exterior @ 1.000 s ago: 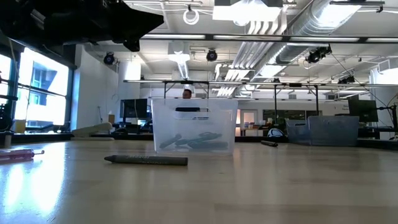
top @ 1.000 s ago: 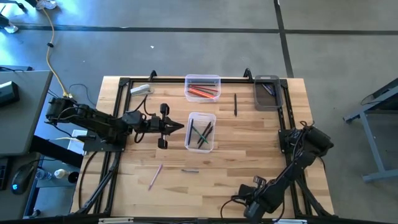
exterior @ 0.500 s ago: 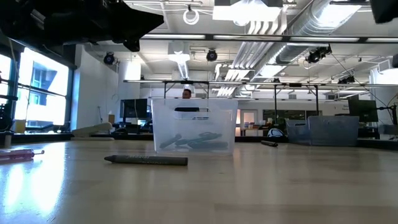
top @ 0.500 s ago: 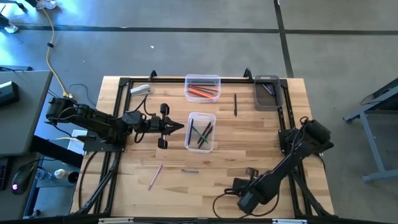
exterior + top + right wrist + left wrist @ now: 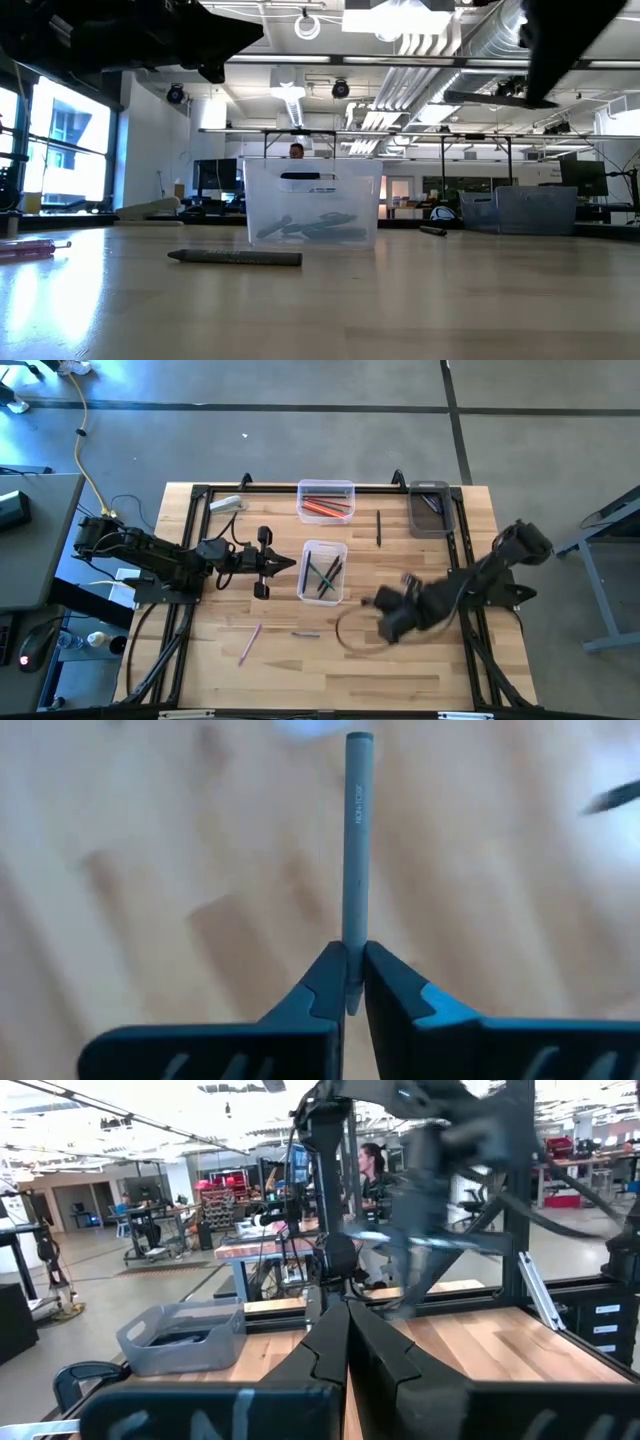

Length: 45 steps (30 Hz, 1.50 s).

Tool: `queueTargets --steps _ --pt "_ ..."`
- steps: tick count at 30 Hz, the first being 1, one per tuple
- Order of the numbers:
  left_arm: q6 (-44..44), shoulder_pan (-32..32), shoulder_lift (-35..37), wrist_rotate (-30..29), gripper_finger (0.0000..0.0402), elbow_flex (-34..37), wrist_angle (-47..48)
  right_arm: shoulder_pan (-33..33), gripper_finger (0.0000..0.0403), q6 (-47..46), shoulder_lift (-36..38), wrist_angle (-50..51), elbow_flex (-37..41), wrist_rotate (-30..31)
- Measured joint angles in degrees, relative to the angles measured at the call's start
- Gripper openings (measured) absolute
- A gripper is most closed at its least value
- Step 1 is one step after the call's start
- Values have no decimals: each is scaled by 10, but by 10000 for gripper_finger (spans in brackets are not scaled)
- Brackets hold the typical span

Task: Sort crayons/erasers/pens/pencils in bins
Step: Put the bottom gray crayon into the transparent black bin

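Three bins sit on the wooden counter (image 5: 420, 670): a clear middle bin (image 5: 323, 571) holding several dark green and grey sticks, a second clear bin (image 5: 326, 500) beyond it against the far rail with red-orange sticks inside, and a smoky grey bin (image 5: 431, 508) off toward the far right corner from the middle bin. Three loose pieces lie outside them: a dark pen (image 5: 379, 527) between the far clear bin and the grey one, a pink pencil (image 5: 249, 643) on the near left of the middle bin, and a short grey crayon (image 5: 306, 633) just nearer than that bin. One more grey crayon (image 5: 357, 860) is pinched about level in the right end effector (image 5: 350, 982), whose fingers are clenched on one end of it; this arm shows blurred above the counter to the right of the middle bin. The left end effector (image 5: 283, 564) waits just left of the middle bin, fingers pressed together and holding nothing. Around the counter runs a black frame; beyond it, grey floor, workbenches, ceiling ducts and a person (image 5: 372, 1165) standing far off
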State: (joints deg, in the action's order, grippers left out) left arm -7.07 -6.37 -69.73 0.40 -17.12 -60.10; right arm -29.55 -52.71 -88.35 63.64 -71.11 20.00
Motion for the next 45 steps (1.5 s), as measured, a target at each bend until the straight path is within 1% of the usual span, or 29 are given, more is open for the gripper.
queueTargets --steps 2,5,7,11,13,17,19,22,25,27,29,32,36,40,45 --pt "0 0 0 0 0 0 -1 40 10 22 26 21 0 12" --pt "0 0 0 0 1 0 -1 109 10 63 57 60 0 14" --pt "0 0 0 0 1 0 -2 162 10 85 72 93 0 32" --pt "0 0 0 0 1 0 -2 274 9 134 83 145 0 69" --pt "0 0 0 0 1 0 -2 334 9 161 86 148 9 86" --pt "0 0 0 0 1 0 -2 459 9 209 86 140 49 101" --pt "0 0 0 0 1 0 -2 520 9 235 85 120 76 104" --pt "-2 0 0 0 0 0 -2 596 9 287 84 64 112 104" --pt "-5 0 0 0 1 0 -2 656 9 338 84 -4 132 99" --pt "-6 0 0 0 0 0 -2 690 9 362 84 -47 140 97" --pt "-6 0 0 0 1 0 -2 721 9 380 82 -75 146 82" --pt "-6 0 0 0 0 0 -2 753 9 402 63 -90 150 68" --pt "-6 0 0 0 1 0 -2 777 9 423 19 -115 150 63" --pt "-6 0 0 -2 0 0 -2 798 9 439 -27 -152 150 42" --pt "-6 0 0 -2 0 0 -2 829 9 442 -70 -159 147 41"
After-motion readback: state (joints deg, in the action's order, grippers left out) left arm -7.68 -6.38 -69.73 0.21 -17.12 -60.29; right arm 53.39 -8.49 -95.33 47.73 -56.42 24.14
